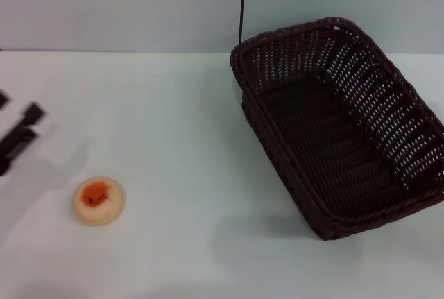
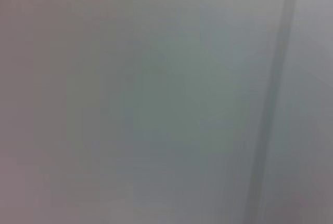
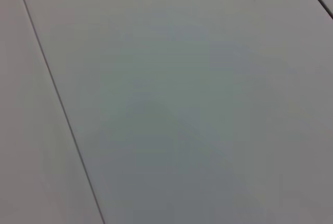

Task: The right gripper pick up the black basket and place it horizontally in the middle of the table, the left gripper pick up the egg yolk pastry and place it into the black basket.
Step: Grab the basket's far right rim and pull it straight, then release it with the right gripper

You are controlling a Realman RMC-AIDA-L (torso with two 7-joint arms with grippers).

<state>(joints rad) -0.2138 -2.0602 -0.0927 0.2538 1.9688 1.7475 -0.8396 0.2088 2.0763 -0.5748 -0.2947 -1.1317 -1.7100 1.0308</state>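
Dark wicker fills the right side of the head view: the black basket (image 1: 340, 129) sits on the table (image 1: 180, 118), mouth up, turned at a slant so its long side runs from the far middle toward the near right edge. Nothing shows inside it, only the woven floor. A thin dark line (image 1: 242, 4) rises up the pale wall just behind its far corner.

Over on the left, the egg yolk pastry (image 1: 98, 200) rests flat on the white top, orange-red patch facing up, well apart from the basket.

Just above and to the left of the pastry, at the very edge of the head view, the left gripper (image 1: 17, 136) pokes in, black and slim, hanging near the pastry but clear of it. Little of it shows, but its fingers are apart.

No sign of the right gripper anywhere. The left wrist view gives only a blurred grey surface with a faint darker stripe, and the right wrist view shows a plain pale surface crossed by a thin dark seam (image 3: 57, 99).
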